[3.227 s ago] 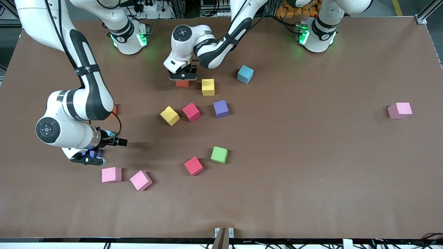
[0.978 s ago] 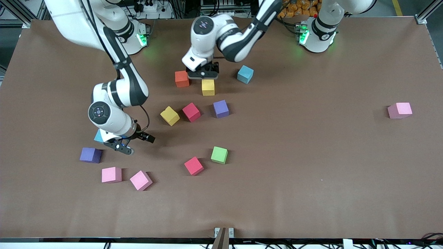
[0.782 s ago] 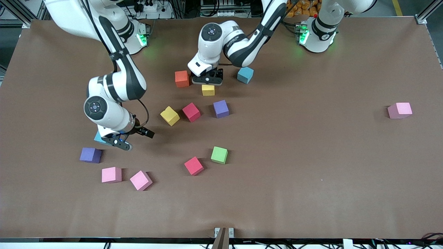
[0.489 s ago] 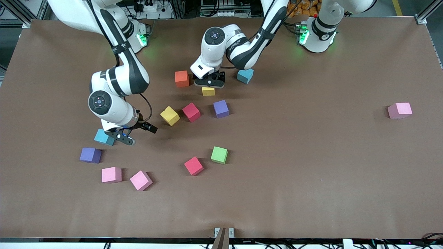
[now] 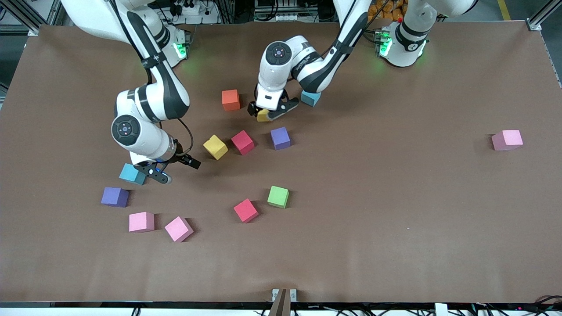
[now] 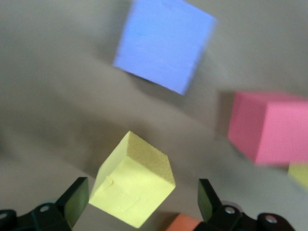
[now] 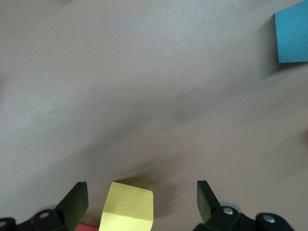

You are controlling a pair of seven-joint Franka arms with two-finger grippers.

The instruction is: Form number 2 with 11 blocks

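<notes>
The blocks lie scattered on the brown table (image 5: 395,219); no number 2 is in view. My left gripper (image 5: 268,113) is open, its fingers above a yellow block (image 5: 262,116) with a gap on each side, seen turned at an angle as the yellow block (image 6: 132,180) in the left wrist view. An orange block (image 5: 231,99) and a light blue block (image 5: 311,98) flank it. My right gripper (image 5: 178,171) hangs open and holds nothing, beside another light blue block (image 5: 131,174). A second yellow block (image 5: 215,147), a red block (image 5: 243,141) and a purple block (image 5: 280,138) sit mid-table.
A green block (image 5: 278,196) and a red block (image 5: 246,210) lie nearer the front camera. A purple block (image 5: 115,197) and two pink blocks (image 5: 141,221) (image 5: 178,228) sit toward the right arm's end. One pink block (image 5: 507,140) lies alone toward the left arm's end.
The left gripper let go of the orange block, rose, moved over the yellow block and turned above it. The right gripper left the purple block, uncovering the light blue block.
</notes>
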